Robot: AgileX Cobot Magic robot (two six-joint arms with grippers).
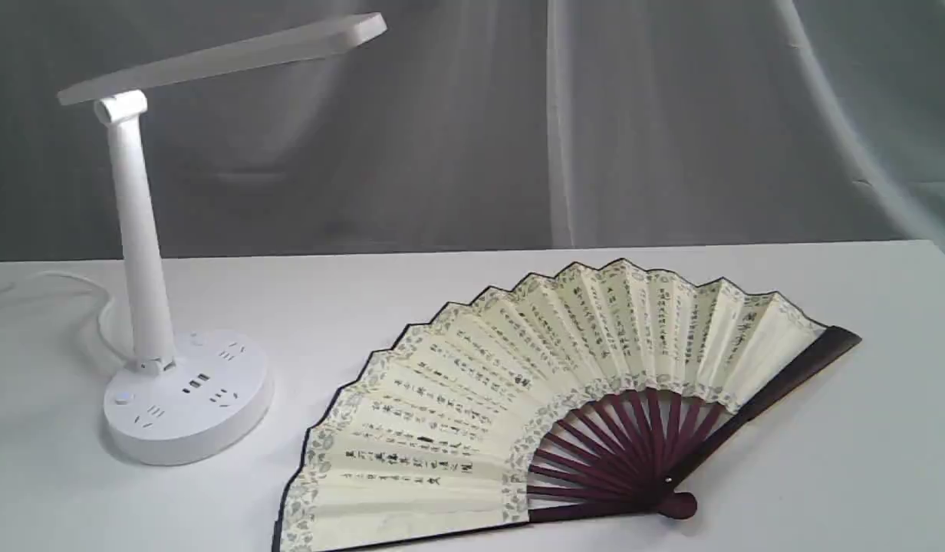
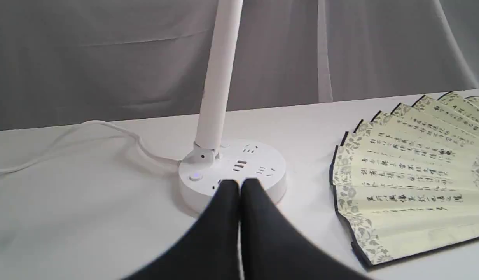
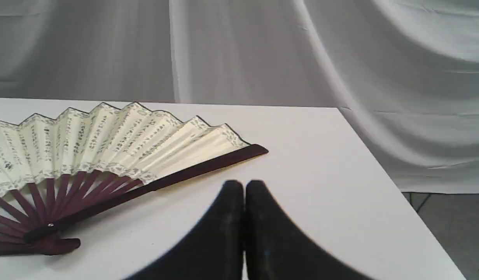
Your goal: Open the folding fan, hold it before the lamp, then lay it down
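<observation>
The folding fan (image 1: pixel 518 399) lies spread open and flat on the white table (image 1: pixel 864 460), its cream leaf with black calligraphy facing up and its maroon ribs meeting at a pivot near the front. The fan (image 2: pixel 414 175) (image 3: pixel 107 155) also shows in both wrist views. The white lamp (image 1: pixel 146 284) stands at the left, its long head tilted up and its round base (image 2: pixel 239 171) carrying sockets. My left gripper (image 2: pixel 239 186) is shut and empty, hovering well short of the lamp base. My right gripper (image 3: pixel 244 186) is shut and empty, held well back from the fan. Neither gripper appears in the exterior view.
A white cord (image 2: pixel 107 134) runs from the lamp base off to the left. Grey cloth (image 1: pixel 595 115) hangs behind the table. The table's right edge (image 3: pixel 379 163) drops to the floor.
</observation>
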